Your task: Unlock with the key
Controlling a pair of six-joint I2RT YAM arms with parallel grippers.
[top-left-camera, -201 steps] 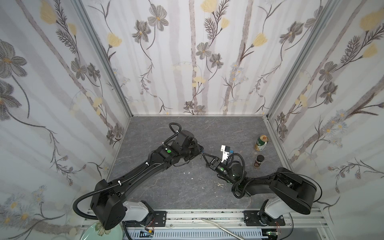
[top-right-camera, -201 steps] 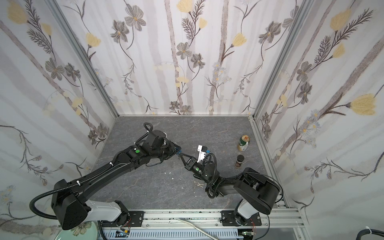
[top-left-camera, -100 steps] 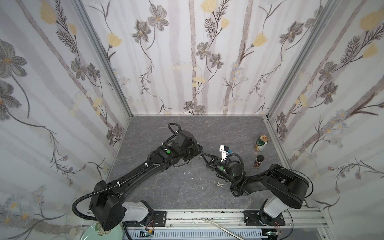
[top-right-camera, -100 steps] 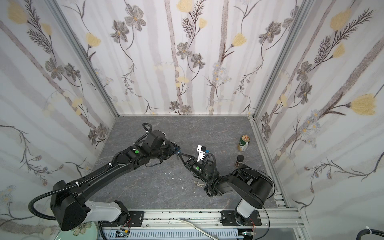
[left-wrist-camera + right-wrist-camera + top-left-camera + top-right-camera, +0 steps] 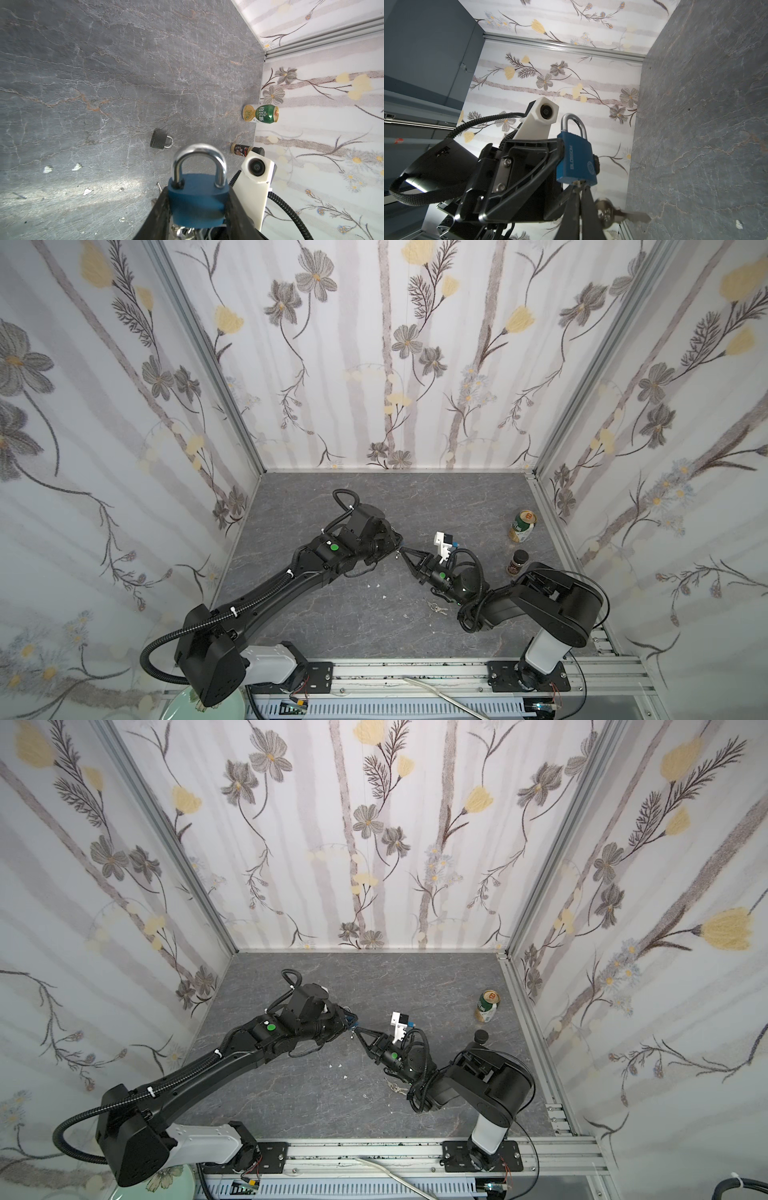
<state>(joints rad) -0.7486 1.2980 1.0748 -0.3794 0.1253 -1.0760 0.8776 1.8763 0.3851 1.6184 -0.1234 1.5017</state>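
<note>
My left gripper (image 5: 197,193) is shut on a blue padlock (image 5: 196,199), one black finger (image 5: 160,207) on each side of its body. The steel shackle (image 5: 199,158) has both legs in the body. In the right wrist view, the padlock (image 5: 576,162) has a key (image 5: 578,183) in its underside, and my right gripper (image 5: 580,187) is shut on that key. A second key (image 5: 618,215) hangs from the same ring. In both top views the two grippers (image 5: 397,545) (image 5: 359,1031) meet tip to tip above the table's middle.
A small black padlock (image 5: 161,141) lies on the grey table. A green can (image 5: 521,526) and a dark bottle (image 5: 517,562) stand near the right wall. A loose bunch of keys (image 5: 436,608) lies under my right arm. White scraps (image 5: 374,585) dot the table.
My right arm's elbow has swung a little to the left while its gripper stays at the padlock. The left arm has shifted slightly to the left and toward the front.
</note>
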